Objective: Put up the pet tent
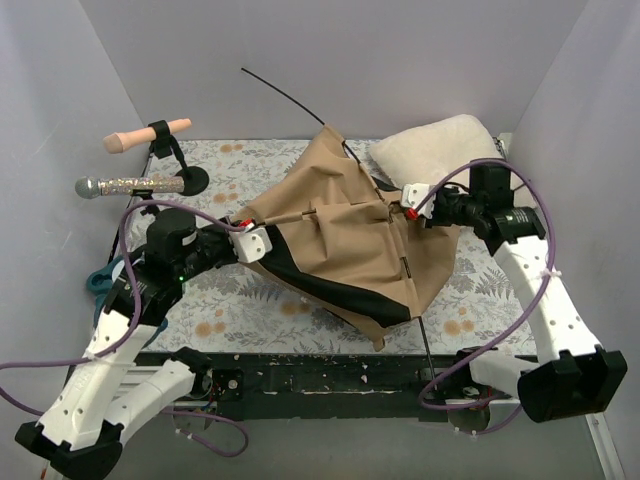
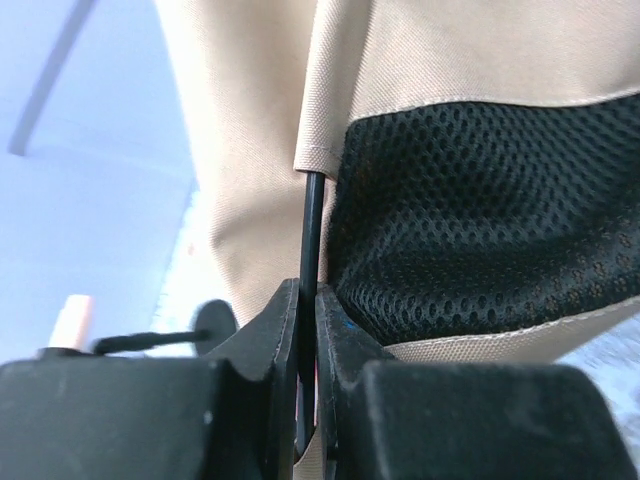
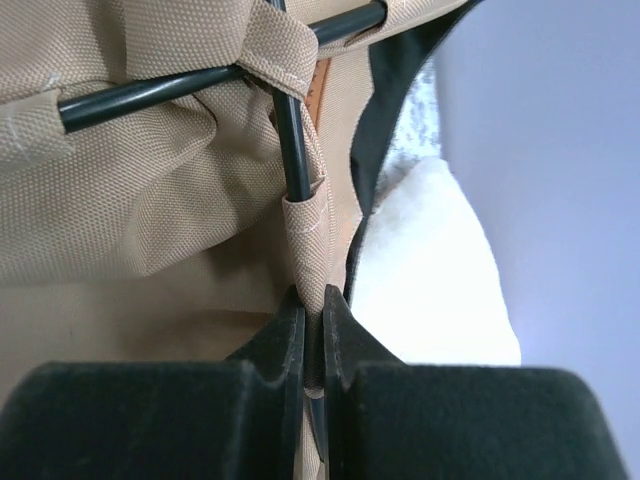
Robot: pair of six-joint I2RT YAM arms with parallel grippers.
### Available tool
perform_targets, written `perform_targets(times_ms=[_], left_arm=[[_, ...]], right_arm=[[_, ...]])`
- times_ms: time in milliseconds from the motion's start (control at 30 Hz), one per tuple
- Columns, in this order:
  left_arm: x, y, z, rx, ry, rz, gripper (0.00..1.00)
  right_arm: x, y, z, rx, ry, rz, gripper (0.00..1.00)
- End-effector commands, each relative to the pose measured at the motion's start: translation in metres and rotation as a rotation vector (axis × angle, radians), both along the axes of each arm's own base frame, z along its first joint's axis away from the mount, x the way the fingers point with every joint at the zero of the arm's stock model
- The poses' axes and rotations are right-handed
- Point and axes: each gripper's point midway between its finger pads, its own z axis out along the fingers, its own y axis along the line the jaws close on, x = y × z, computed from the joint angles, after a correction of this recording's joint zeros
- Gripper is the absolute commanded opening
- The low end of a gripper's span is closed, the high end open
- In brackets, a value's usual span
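Top external — pet tent pole [image 1: 290, 100] far-left to near-right

Left pincer [image 2: 308, 305] and right pincer [image 3: 312, 310] apparently pinched tight, arms angled inward.

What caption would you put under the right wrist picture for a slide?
Right pincer shut on a fabric-sleeved black pole of the tan pet tent, cream pillow behind.
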Motion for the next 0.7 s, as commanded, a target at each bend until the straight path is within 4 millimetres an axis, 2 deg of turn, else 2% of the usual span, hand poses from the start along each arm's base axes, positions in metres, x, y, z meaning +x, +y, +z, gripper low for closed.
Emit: perform_targets(times_ms=[0, 67, 133, 233, 467, 567, 667], left_arm=[[0.024, 0.000, 0.072, -0.078, -0.316, 0.036, 0.04], [0.026, -0.002, 0.088, -0.105, -0.346, 0.031, 0.00], [0.022, -0.005, 0.099, -0.128, -0.360, 0.016, 0.00], [0.006, -0.007, 0.112, -0.132, -0.422, -0.049, 0.00], [-0.045, -0.005, 0.116, -0.046, -0.645, -0.240, 0.00], [-0.057, -0.005, 0.116, 0.007, -0.726, -0.293, 0.00], [-0.065, -0.007, 0.125, 0.038, -0.804, -0.338, 0.00]], right_arm=[[0.004, -0.007, 0.031, 0.156, -0.063, -0.166, 0.01], [-0.005, -0.008, 0.040, 0.169, -0.096, -0.164, 0.01], [-0.015, -0.008, 0.046, 0.169, -0.128, -0.144, 0.01], [-0.034, -0.006, 0.049, 0.156, -0.164, -0.097, 0.01], [-0.057, -0.001, 0.048, 0.147, -0.236, -0.034, 0.01], [-0.055, -0.002, 0.047, 0.153, -0.283, -0.043, 0.01], [-0.057, 0.004, 0.050, 0.184, -0.286, -0.027, 0.01]])
